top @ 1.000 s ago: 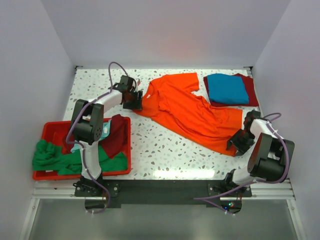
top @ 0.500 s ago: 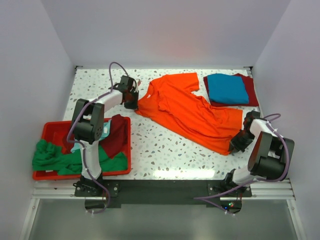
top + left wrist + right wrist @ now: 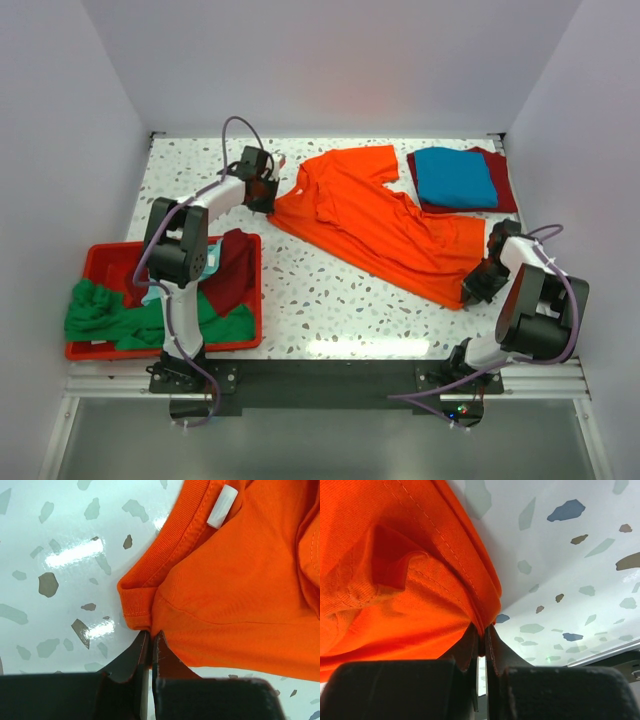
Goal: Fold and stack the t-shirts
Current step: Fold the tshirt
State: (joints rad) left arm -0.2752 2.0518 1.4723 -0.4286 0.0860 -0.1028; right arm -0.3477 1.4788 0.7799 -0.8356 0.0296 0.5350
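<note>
The bright orange t-shirt (image 3: pixel 375 220) lies spread diagonally across the middle of the speckled table. My left gripper (image 3: pixel 268 195) is shut on its shoulder by the collar, seen as orange cloth (image 3: pixel 225 590) pinched between the black fingertips (image 3: pixel 127 662). My right gripper (image 3: pixel 470 288) is shut on the hem corner at the lower right, where folded orange cloth (image 3: pixel 405 570) enters the jaws. A folded blue t-shirt (image 3: pixel 455 176) lies on a folded dark red one (image 3: pixel 503 190) at the back right. A green t-shirt (image 3: pixel 105 315) and a dark red one (image 3: pixel 235 268) hang in the bin.
The red plastic bin (image 3: pixel 100 255) stands at the front left, with a bit of light teal cloth (image 3: pixel 212 262) showing behind the left arm. White walls close the table at back and sides. The table's front edge runs along a metal rail (image 3: pixel 320 372).
My left gripper has moved slightly back, drawing the collar end with it. My right gripper has hardly moved with the hem. The orange shirt is stretched flatter.
</note>
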